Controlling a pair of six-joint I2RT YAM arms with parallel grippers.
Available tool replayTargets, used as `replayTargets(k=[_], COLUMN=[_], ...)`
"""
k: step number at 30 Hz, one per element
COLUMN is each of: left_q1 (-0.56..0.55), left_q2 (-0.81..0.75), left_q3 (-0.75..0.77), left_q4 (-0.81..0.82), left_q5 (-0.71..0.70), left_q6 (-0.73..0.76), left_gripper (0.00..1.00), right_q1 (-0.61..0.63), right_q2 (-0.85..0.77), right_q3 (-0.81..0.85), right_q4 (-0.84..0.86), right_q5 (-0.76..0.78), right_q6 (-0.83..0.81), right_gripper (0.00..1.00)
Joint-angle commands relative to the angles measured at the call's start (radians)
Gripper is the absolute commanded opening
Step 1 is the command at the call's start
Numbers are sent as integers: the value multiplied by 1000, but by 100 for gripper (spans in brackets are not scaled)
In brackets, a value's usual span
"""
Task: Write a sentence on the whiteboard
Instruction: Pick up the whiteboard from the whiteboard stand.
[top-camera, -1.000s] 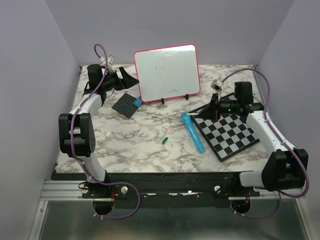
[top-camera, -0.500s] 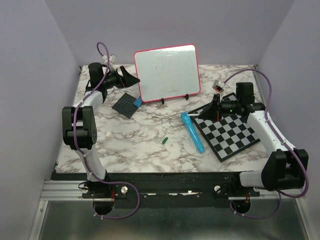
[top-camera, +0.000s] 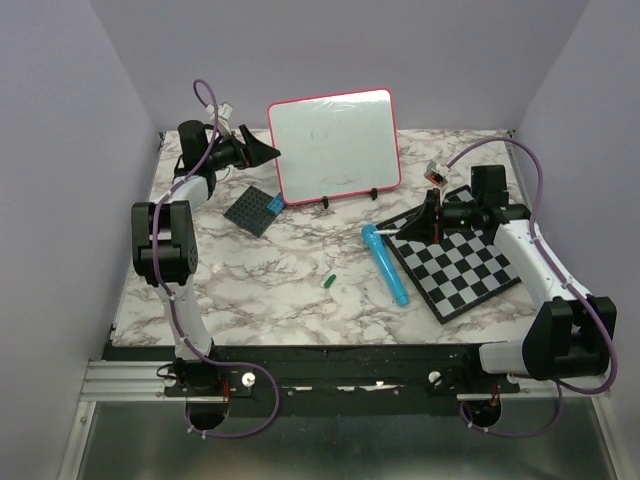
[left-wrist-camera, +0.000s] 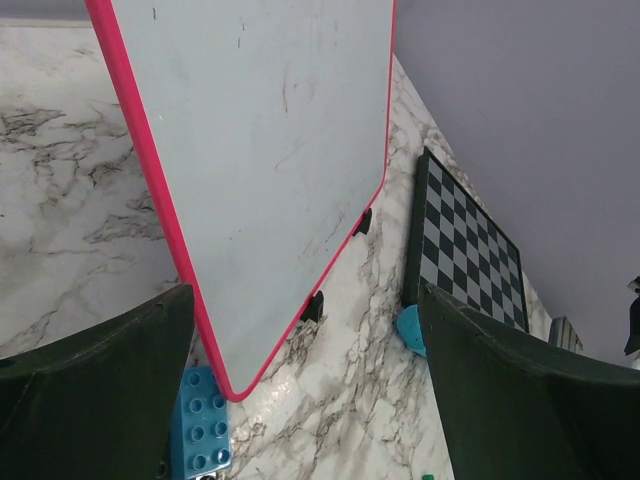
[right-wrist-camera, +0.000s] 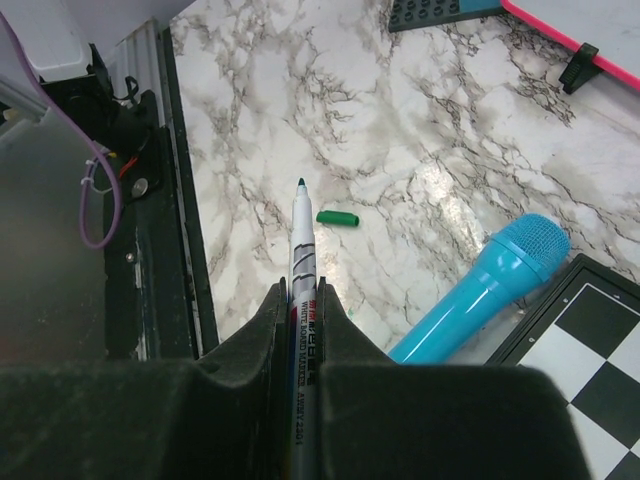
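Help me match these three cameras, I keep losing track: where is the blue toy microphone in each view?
Top external: microphone lies right of centre.
Left wrist: only a blue sliver of it, low, right of centre.
Right wrist: lower right.
Shared landmark: the checkered board, right beside it in every view.

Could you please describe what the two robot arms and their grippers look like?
Both arms have white links joined by bulky black joints. A purple cable loops along the left arm and the right arm alike. The left gripper and right gripper are black, with broad, matte, wedge-shaped fingers. A small green light glows near the right wrist.
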Motion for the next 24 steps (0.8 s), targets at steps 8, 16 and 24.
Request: replayTargets(k=[8, 16, 24], left_q1=[5, 2, -7], left_q2=[94, 196, 280], left_q3=[117, 287, 415], left_q4=[129, 51, -201], left_q5=[98, 74, 32], left_q6=[-27, 11, 149], left_gripper=[94, 87, 83], right_q1=[-7, -7, -6], right_q2=[24, 33, 38], right_q3=[43, 52, 58], right_q4=[-47, -58, -66], right_q5=[-49, -54, -61], right_q6=[-40, -46, -53], right_gripper=[1, 1, 1])
